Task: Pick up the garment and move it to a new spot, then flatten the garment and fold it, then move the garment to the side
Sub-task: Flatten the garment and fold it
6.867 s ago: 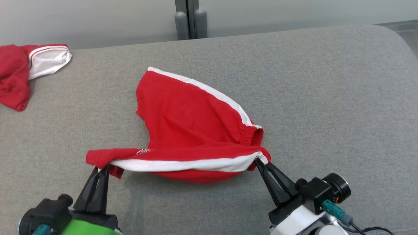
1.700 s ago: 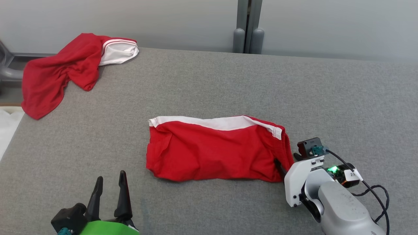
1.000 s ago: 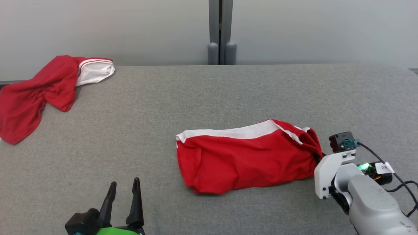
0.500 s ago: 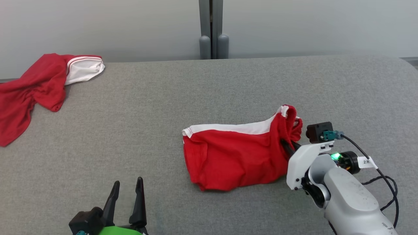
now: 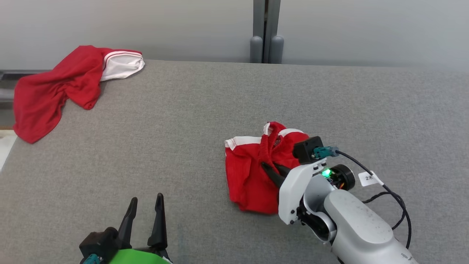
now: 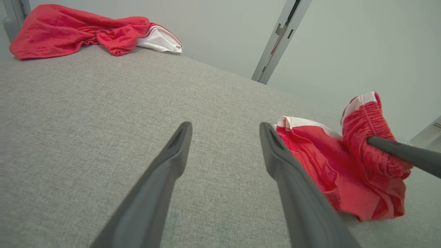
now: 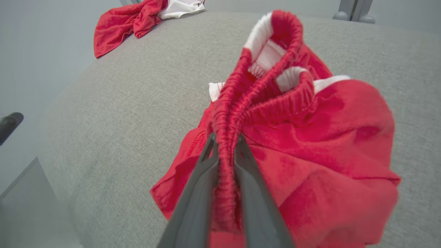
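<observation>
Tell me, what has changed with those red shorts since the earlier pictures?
The right gripper, shut on the elastic waistband of the red shorts with white side stripes, has carried that end leftward over the rest, folding them. The left gripper let go and stays open. The crumpled red-and-white garment at the far-left corner of the grey fabric surface is unmoved.

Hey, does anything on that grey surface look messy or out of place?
Yes. The red shorts are partway through being folded, waistband pinched up by the right end effector. Another red garment lies rumpled at the far left corner.
</observation>
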Motion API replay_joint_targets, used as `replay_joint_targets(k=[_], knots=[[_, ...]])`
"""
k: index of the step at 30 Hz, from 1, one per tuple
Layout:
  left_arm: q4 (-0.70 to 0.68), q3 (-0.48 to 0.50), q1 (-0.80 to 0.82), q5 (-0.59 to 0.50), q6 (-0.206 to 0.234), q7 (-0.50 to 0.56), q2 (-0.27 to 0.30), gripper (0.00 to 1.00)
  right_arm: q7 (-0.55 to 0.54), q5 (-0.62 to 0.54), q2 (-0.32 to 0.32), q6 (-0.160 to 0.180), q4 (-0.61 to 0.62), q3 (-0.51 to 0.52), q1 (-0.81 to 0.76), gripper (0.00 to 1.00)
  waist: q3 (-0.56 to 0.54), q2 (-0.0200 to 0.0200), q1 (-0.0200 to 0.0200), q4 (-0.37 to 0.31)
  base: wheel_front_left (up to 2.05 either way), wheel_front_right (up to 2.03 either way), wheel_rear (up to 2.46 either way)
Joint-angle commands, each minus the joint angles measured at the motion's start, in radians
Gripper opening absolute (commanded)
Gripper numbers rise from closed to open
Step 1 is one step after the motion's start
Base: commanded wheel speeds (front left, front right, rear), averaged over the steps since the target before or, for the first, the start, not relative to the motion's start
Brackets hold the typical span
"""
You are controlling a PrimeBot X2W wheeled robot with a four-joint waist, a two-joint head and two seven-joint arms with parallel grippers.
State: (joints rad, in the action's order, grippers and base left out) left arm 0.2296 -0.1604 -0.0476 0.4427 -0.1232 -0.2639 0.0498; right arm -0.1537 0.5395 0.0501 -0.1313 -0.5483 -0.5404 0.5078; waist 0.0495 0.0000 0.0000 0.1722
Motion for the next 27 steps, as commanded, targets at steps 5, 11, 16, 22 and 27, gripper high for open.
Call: replay_joint_targets(k=[5, 11, 16, 22, 27], knots=[[0.0, -0.01, 0.028, 0.017, 0.006, -0.001, 0.001, 1.0, 0.012, 0.055, 0.003, 0.001, -0.024, -0.081, 0.028, 0.0, 0.02, 0.0, 0.0, 0.04, 0.0, 0.0, 0.0], [0.0, -0.01, 0.035, 0.023, 0.009, 0.0, 0.001, 1.0, 0.06, 0.082, 0.002, 0.001, -0.061, -0.14, 0.062, 0.4, 0.03, 0.0, 0.0, 0.044, 0.0, 0.0, 0.0], [0.003, -0.017, 0.045, 0.023, 0.008, 0.0, 0.001, 1.0, 0.126, 0.104, 0.003, 0.001, -0.064, -0.211, 0.086, 1.0, 0.037, 0.0, 0.0, 0.029, 0.0, 0.0, 0.0], [0.005, -0.03, 0.064, 0.001, 0.003, -0.001, 0.001, 1.0, 0.215, 0.076, 0.002, 0.001, -0.084, -0.207, 0.105, 1.0, 0.033, 0.0, 0.0, 0.001, 0.0, 0.0, 0.0], [0.015, -0.052, 0.089, -0.027, -0.001, -0.001, 0.001, 1.0, 0.317, 0.011, 0.003, 0.001, -0.115, -0.147, 0.109, 1.0, 0.012, 0.0, 0.0, -0.029, 0.0, 0.0, 0.0]])
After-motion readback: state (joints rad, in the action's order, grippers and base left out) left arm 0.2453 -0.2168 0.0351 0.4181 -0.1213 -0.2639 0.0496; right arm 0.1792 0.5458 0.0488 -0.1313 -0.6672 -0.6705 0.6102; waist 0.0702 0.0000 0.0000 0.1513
